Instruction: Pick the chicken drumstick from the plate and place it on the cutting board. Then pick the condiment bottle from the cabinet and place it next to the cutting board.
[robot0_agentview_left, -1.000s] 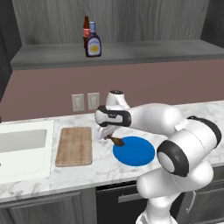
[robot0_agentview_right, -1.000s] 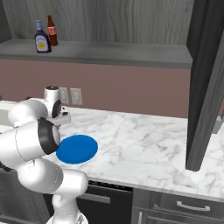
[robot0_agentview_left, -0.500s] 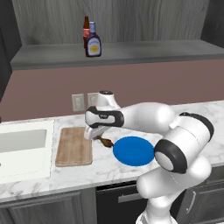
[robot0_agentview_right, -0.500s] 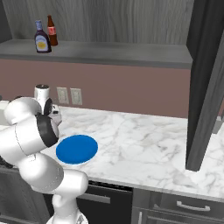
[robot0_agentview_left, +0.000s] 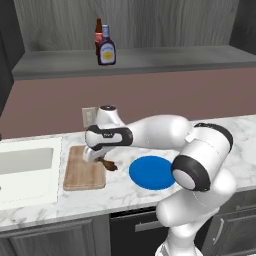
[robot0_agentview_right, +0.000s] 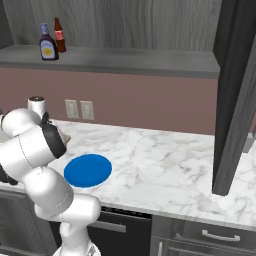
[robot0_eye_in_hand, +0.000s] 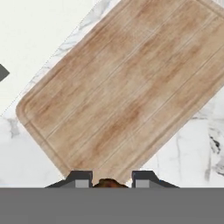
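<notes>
Counter (robot0_agentview_left: 225, 130): white marble, carries the board and plate. Sink (robot0_agentview_left: 25, 167) sits at its left end, just beside the cutting board.

Cabinet (robot0_agentview_left: 150, 57): grey shelf above the counter. Condiment bottle (robot0_agentview_left: 106, 47) stands upright on it, slim red-label bottle (robot0_agentview_left: 98, 35) touching or just behind it. Second half of the task not yet started, judging by that.

Arm (robot0_agentview_left: 160, 132) reaches left across the counter, low over the board's right edge.

Plate (robot0_agentview_left: 152, 172): blue, bare, just right of the board and apart from it.

Cutting board (robot0_agentview_left: 84, 167): nothing on it yet. Hand view looks straight down on its grain, so the hand is probably lined up for the drop.

Gripper (robot0_agentview_left: 97, 157): fingers pinched on the chicken drumstick (robot0_agentview_left: 108, 164), which hangs at the board's right edge, above the gap toward the plate. It looks off the surface, likely mid-carry.

Hard to read: in the hand view the drumstick is only a brown sliver (robot0_eye_in_hand: 109, 183) between the fingertips, the rest cut off. Which end is gripped can't be told. In the right base view the robot's own body blocks the gripper and board.
</notes>
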